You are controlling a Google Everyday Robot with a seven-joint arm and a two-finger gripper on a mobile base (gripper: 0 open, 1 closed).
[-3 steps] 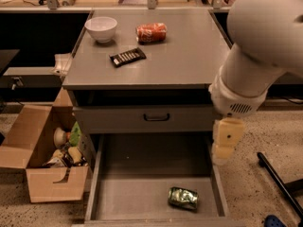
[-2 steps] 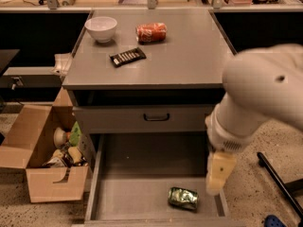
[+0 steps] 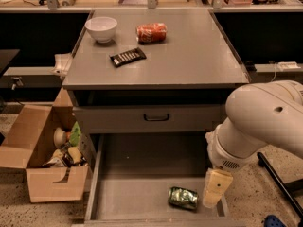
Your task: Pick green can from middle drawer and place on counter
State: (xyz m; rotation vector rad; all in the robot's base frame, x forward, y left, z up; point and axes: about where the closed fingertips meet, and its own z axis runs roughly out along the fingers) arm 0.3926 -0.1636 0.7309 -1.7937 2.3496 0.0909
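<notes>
The green can [image 3: 183, 197] lies on its side, dented, on the floor of the open middle drawer [image 3: 137, 167], near the front right corner. My gripper [image 3: 215, 189] hangs from the white arm [image 3: 258, 126] over the drawer's right side, just right of the can and apart from it. It holds nothing that I can see. The counter [image 3: 189, 56] is the grey cabinet top above.
On the counter lie a white bowl [image 3: 101, 28], a red-orange can [image 3: 151, 32] on its side and a dark snack bar [image 3: 128, 56]. A closed drawer front with a black handle [image 3: 156, 117] sits above the open drawer. A cardboard box [image 3: 45, 160] of items stands at the left.
My arm and gripper have moved down and forward, lowering toward the drawer floor beside the green can. The can has not moved.
</notes>
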